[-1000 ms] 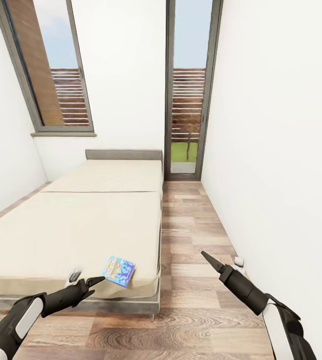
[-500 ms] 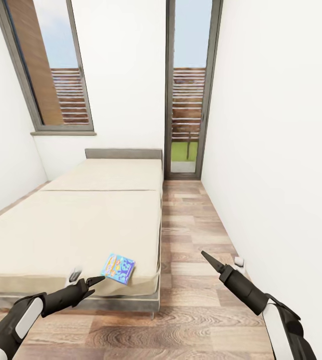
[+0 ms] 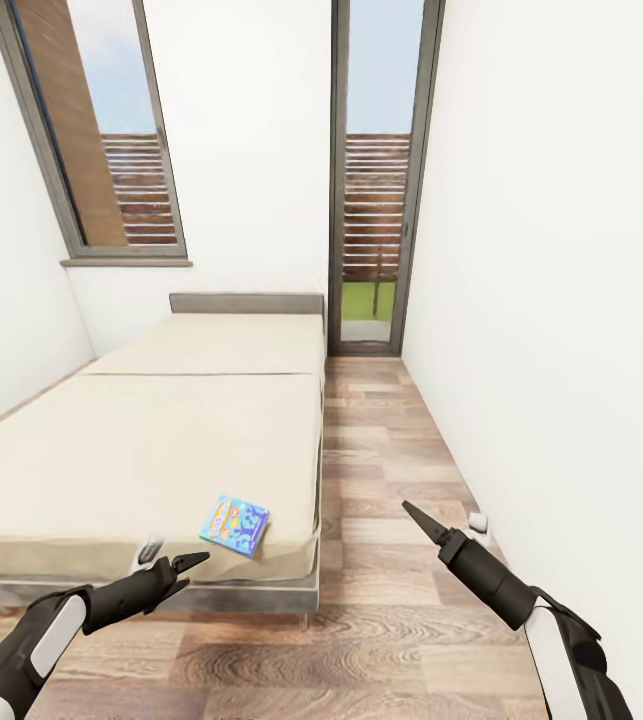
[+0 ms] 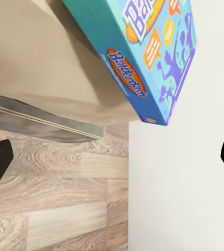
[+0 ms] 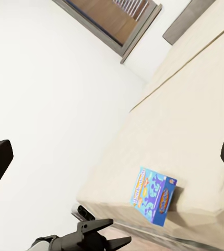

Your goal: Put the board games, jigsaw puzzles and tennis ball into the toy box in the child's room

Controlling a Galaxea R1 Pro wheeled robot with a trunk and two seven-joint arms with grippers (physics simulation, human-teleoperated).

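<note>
Beige bed (image 3: 141,450) carries blue board game (image 3: 234,524) beyond left jaws.

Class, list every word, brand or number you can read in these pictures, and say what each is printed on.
"Balderdash": on the side edge of the blue board game, in an orange oval logo, left wrist view.
"Bal...": large title on its lid, cut off by the picture's edge.
Small lettering in the lid's orange speech bubbles: too blurred to read.
Head and right wrist views: box lettering too small.
</note>
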